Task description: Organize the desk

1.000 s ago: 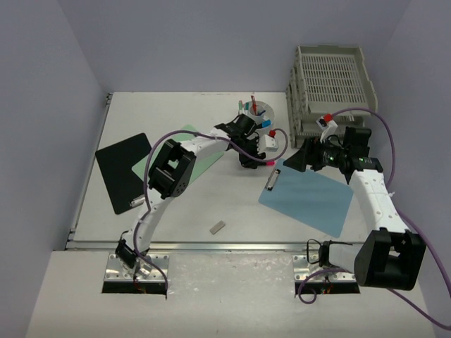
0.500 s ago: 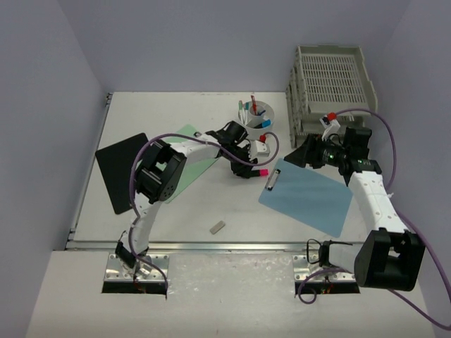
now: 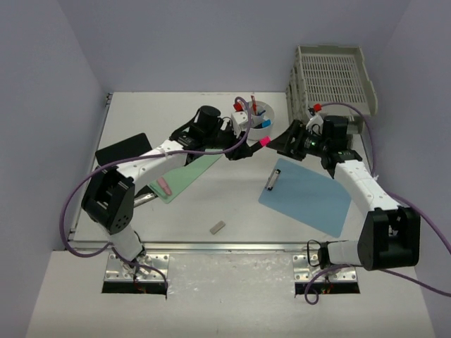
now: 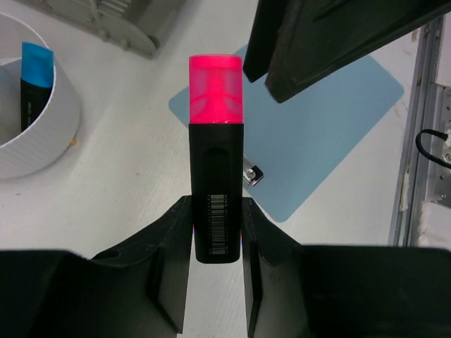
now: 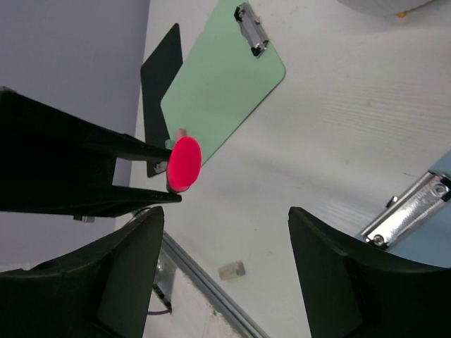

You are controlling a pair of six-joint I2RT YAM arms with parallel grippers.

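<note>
The white desk (image 3: 204,204) has a metal rail along its front. My left gripper (image 3: 248,148) is shut on a black highlighter with a pink cap (image 3: 264,141) and holds it above the desk, cap pointing right. In the left wrist view the highlighter (image 4: 215,190) stands out between my fingers (image 4: 173,246). My right gripper (image 3: 285,140) is open and empty, facing the pink cap from close by. In the right wrist view the cap (image 5: 184,163) shows end-on, just up and left of the open right gripper (image 5: 225,211).
A white cup (image 3: 258,117) with pens stands behind the grippers. Grey stacked trays (image 3: 331,77) are at the back right. A blue clipboard (image 3: 306,193), a green clipboard (image 3: 187,167), a black pad (image 3: 121,150), a pink eraser (image 3: 163,185) and a small grey block (image 3: 218,227) lie on the desk.
My left gripper has lifted the highlighter off the desk and turned its cap slightly to the back. My right gripper has moved left toward the cap. The left arm has swung left, uncovering the green clipboard.
</note>
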